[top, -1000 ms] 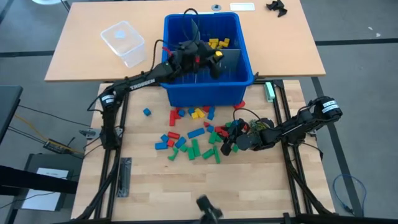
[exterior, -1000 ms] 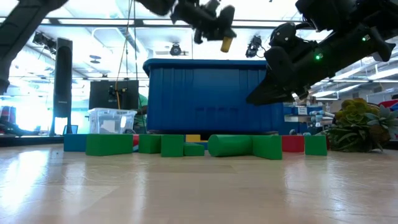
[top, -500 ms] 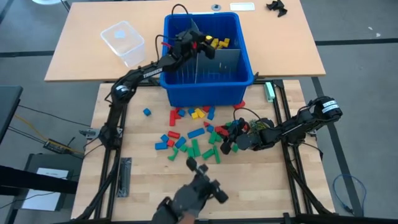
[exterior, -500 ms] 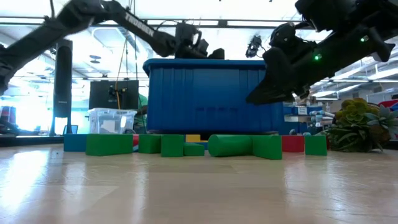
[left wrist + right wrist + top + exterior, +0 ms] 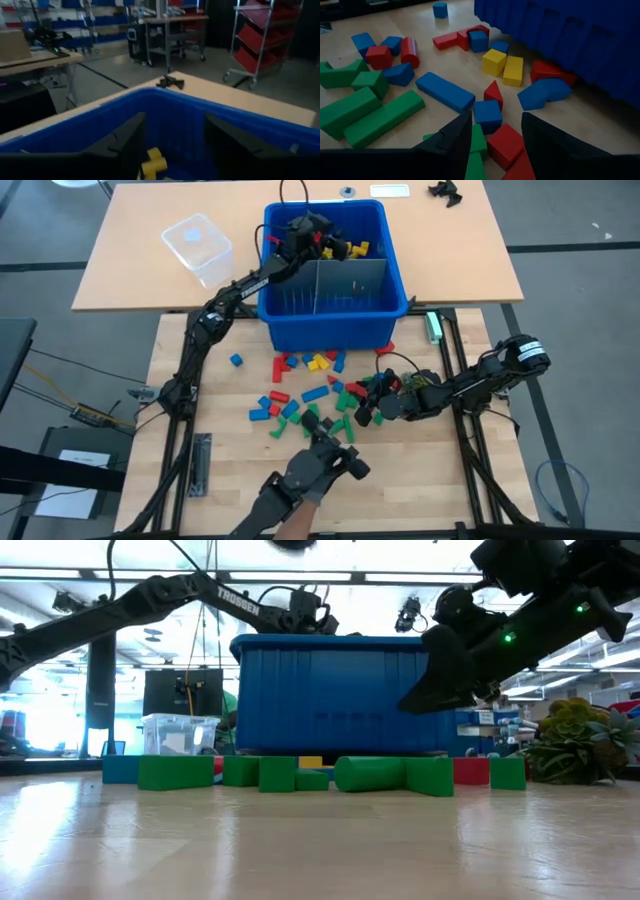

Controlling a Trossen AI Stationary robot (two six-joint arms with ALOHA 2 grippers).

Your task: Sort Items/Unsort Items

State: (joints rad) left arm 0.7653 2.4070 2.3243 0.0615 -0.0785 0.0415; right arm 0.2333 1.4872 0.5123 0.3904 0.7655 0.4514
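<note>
yellow block just dropped in the bin, next pick waits on the table

the left gripper (image 5: 318, 230) hangs over the far part of the blue bin (image 5: 390, 305) with its fingers apart and nothing between them – yellow blocks (image 5: 151, 162) lie just below it. this looks like the release step. the right gripper (image 5: 492, 131) hovers low over the loose blocks (image 5: 308, 395) on the wooden table (image 5: 220, 480), fingers apart, empty. next it should close on one block. the blocks are smooth, hard-edged bricks and wedges; the bin is ribbed plastic.
</note>
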